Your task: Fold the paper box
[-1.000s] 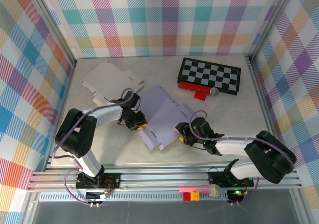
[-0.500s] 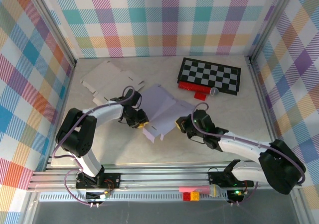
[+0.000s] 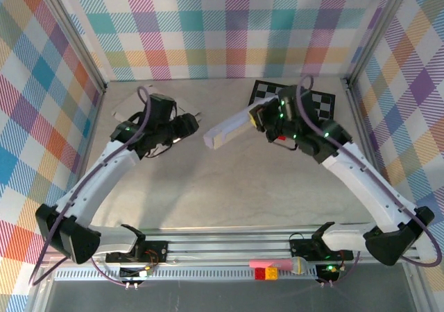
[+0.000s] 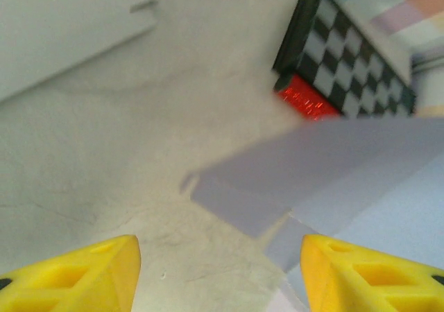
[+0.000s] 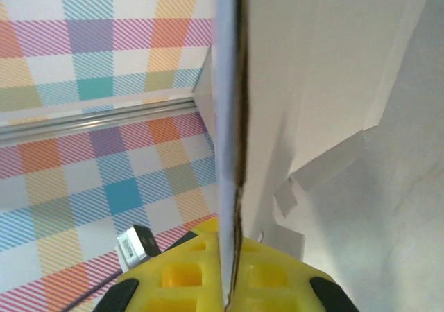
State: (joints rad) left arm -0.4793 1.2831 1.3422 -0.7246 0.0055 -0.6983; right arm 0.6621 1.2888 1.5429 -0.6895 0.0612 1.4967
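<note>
Your pale, stone-patterned worktop [image 3: 229,187] sits inside pastel plaid walls [image 3: 229,28], with an aluminium rail [image 3: 229,246] along its near edge. The flat lavender paper box [image 3: 232,126] hangs tilted above the far middle, its edge pinched between the right fingers [image 5: 180,277]. The left fingers [image 4: 83,270] are spread and hold nothing, near the box's free end. A black-and-white checkerboard [image 3: 316,102] lies back right, and a pale flat cardboard sheet [image 3: 123,105] back left.
</note>
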